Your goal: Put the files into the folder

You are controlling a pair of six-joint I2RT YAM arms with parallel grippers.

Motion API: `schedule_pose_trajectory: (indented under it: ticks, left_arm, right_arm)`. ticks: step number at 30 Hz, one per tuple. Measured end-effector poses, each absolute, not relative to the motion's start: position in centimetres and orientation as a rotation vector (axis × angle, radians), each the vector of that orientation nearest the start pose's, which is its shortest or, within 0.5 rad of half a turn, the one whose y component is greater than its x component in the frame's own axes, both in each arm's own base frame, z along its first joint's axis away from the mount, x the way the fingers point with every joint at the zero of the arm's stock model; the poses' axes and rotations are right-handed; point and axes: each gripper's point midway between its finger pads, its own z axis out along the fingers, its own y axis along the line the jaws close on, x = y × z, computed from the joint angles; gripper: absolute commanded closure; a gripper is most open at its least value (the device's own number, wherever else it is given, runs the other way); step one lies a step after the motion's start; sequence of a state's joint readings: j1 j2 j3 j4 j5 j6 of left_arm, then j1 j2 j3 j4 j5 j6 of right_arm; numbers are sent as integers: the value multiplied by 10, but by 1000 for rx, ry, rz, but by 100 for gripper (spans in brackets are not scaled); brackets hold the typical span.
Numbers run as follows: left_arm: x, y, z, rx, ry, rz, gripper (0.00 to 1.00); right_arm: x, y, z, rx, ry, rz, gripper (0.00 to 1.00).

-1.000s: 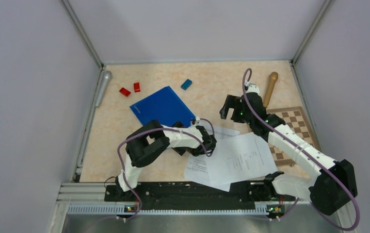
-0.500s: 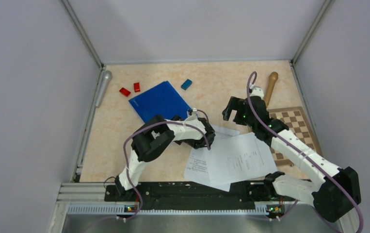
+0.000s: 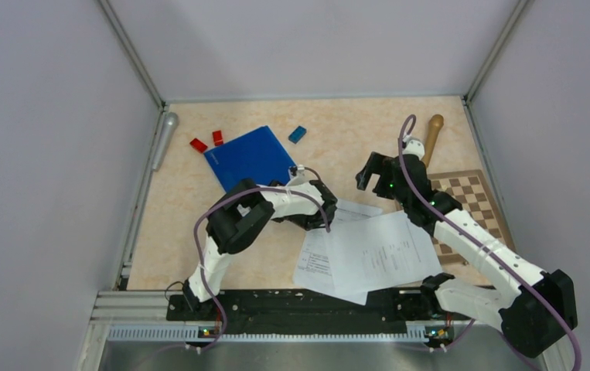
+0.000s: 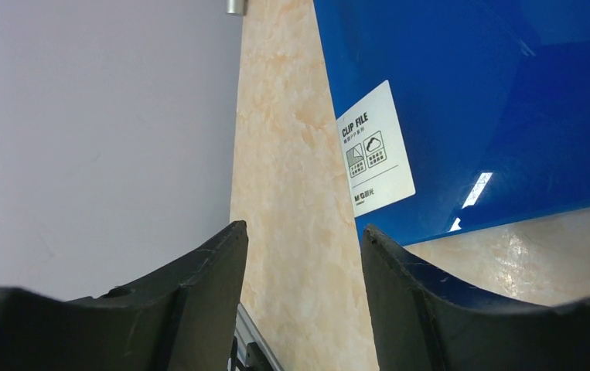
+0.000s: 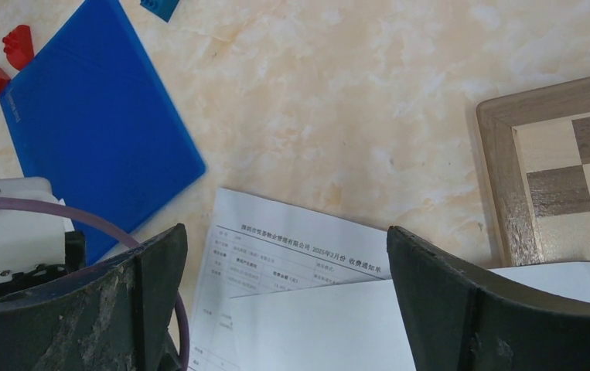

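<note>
The bright-blue folder (image 3: pixel 249 157) lies shut at the back left of the table, and its white label (image 4: pixel 374 148) shows in the left wrist view. My left gripper (image 3: pixel 290 218) (image 4: pixel 303 228) sits low at the folder's (image 4: pixel 492 100) near edge. It is open, with only bare table between its fingers. The right finger (image 4: pixel 431 301) overlaps the folder's edge. The files (image 3: pixel 369 251) (image 5: pixel 307 263), white printed sheets, lie fanned near the front middle. My right gripper (image 3: pixel 369 174) (image 5: pixel 288 232) hovers wide open above their far edge, holding nothing.
Two red blocks (image 3: pixel 207 141) and a small blue block (image 3: pixel 298 134) lie behind the folder. A silver cylinder (image 3: pixel 164 135) rests along the left wall. A wooden pestle (image 3: pixel 433 135) and a chessboard (image 3: pixel 469 205) lie at the right, the board partly under the files.
My left gripper has moved away from the files toward the back left, and its jaws have narrowed. The folder has slid a little back-left. The right gripper has barely shifted.
</note>
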State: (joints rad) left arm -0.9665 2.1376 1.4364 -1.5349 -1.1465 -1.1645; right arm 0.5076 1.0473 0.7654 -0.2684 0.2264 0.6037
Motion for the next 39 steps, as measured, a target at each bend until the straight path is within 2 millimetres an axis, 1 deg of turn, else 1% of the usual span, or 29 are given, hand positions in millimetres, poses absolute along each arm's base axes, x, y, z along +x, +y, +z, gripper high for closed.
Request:
schedule_pose_trajectory:
  ticks: [3, 7, 9, 12, 15, 16, 17, 19, 22, 25, 29, 32, 36, 39]
  left_arm:
    - [269, -133, 95, 240, 2126, 1275, 31]
    - [268, -134, 99, 289, 2143, 1279, 8]
    - [267, -135, 99, 329, 2163, 1264, 2]
    - [260, -133, 96, 416, 2231, 1222, 1]
    - [248, -132, 95, 550, 2336, 1119, 1]
    - [247, -132, 95, 558, 2338, 1116, 1]
    - [246, -134, 100, 619, 2357, 1062, 1]
    - [247, -137, 105, 686, 2358, 1008, 1]
    - [248, -141, 106, 794, 2355, 984, 1]
    - [250, -144, 101, 912, 2324, 1012, 1]
    - [248, -151, 83, 1059, 2267, 1042, 1]
    - [251, -155, 77, 1084, 2226, 1033, 1]
    - [259, -159, 77, 1045, 2186, 1036, 1]
    - [264, -161, 73, 1024, 2163, 1052, 1]
  right_arm:
    - [301, 150, 172, 239, 2122, 429, 1]
    - [302, 153, 171, 236, 2126, 448, 2]
    - [302, 156, 167, 233, 2138, 454, 2]
    - [302, 157, 163, 236, 2152, 457, 2]
    - [302, 157, 163, 238, 2152, 458, 2]
    - [302, 157, 163, 237, 2152, 458, 1]
    - [302, 157, 163, 237, 2152, 457, 2]
    - [302, 157, 164, 239, 2150, 454, 2]
    - [303, 156, 164, 240, 2148, 450, 2]
    - [303, 155, 165, 243, 2142, 448, 2]
    - [303, 154, 167, 241, 2135, 446, 2]
    - [302, 154, 167, 232, 2136, 441, 1]
    - [301, 152, 165, 224, 2146, 431, 1]
    - [299, 152, 163, 222, 2156, 425, 1]
